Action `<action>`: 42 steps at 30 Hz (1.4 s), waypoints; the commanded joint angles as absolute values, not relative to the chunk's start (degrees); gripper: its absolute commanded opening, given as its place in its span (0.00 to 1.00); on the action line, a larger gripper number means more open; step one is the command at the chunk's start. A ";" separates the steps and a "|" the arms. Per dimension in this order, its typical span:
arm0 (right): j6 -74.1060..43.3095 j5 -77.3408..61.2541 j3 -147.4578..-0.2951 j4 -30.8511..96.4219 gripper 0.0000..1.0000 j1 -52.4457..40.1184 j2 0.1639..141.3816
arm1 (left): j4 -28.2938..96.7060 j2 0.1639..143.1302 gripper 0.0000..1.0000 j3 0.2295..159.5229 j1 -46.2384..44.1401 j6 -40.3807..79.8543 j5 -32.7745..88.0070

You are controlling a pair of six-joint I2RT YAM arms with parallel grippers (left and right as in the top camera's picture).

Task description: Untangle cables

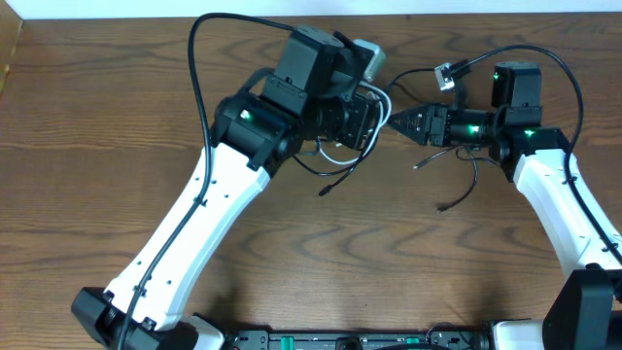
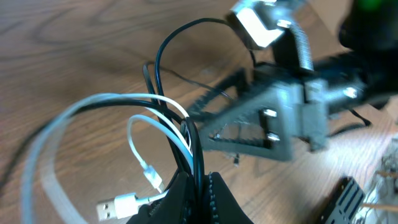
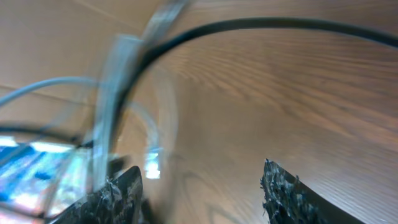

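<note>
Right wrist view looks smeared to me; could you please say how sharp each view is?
Overhead: sharp, evenly lit. Left wrist: white cable crisp at its plug, background soft. Right wrist: heavy blur streaks the cables; only its fingertips look fairly sharp.

Table: brown wood-grain top. One black cable hangs above it from the left gripper, its tail ending in a small plug. Second black cable lies to the right of the first, well apart, also plug-ended. White cable loops just above the first; contact with the wood unclear.
</note>
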State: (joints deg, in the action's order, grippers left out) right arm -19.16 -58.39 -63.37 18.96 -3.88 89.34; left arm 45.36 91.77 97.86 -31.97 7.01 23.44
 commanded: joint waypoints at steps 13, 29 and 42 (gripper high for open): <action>-29.02 -54.83 -63.90 14.98 0.53 -9.76 88.49 | 45.23 91.74 0.07 97.84 -29.10 12.99 23.57; -36.36 -44.86 -63.90 11.84 0.44 -12.51 88.49 | 46.24 91.74 0.07 97.73 -28.93 13.23 25.87; -29.45 -60.60 -63.90 10.50 0.49 -10.22 88.49 | 46.33 94.32 0.07 97.73 -28.95 19.18 26.15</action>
